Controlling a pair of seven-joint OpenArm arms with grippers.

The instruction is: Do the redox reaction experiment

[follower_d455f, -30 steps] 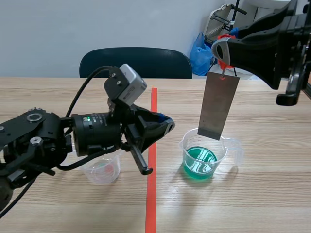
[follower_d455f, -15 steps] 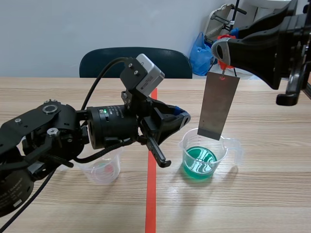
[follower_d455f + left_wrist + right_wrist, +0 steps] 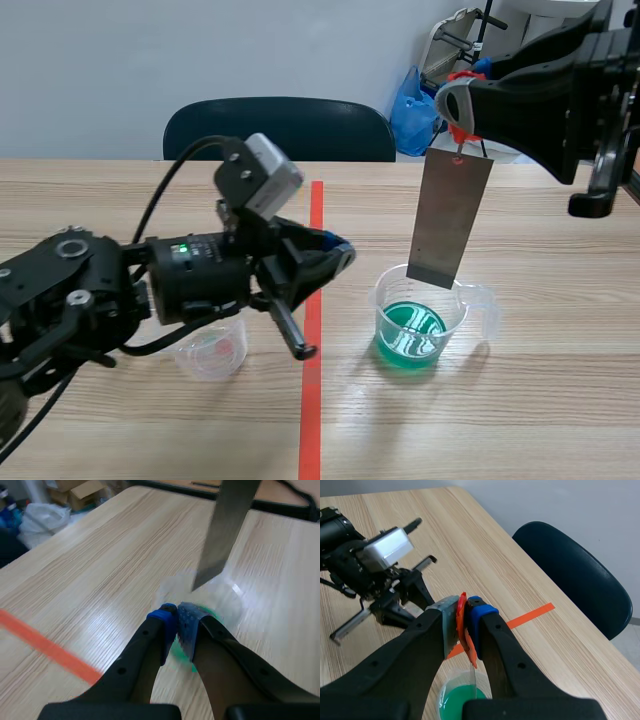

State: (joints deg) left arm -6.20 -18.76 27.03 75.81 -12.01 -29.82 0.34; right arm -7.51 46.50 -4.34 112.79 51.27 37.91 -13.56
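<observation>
Steel strip (image 3: 450,218), pinched by the right claw (image 3: 465,611), hangs at twelve o'clock over the green cup (image 3: 420,325); dipping likely needs straight lowering. Left claw (image 3: 176,620) is closed, empty.

I counted two plastic cups: one green-liquid cup (image 3: 420,330), one small clear cup (image 3: 214,356). One metal strip (image 3: 450,218), one orange-red clip (image 3: 459,130) at its top end. Two grippers: left gripper (image 3: 176,622), right gripper (image 3: 465,615). One dark chair (image 3: 280,128), one blue bag (image 3: 410,112), one table (image 3: 560,400).
</observation>
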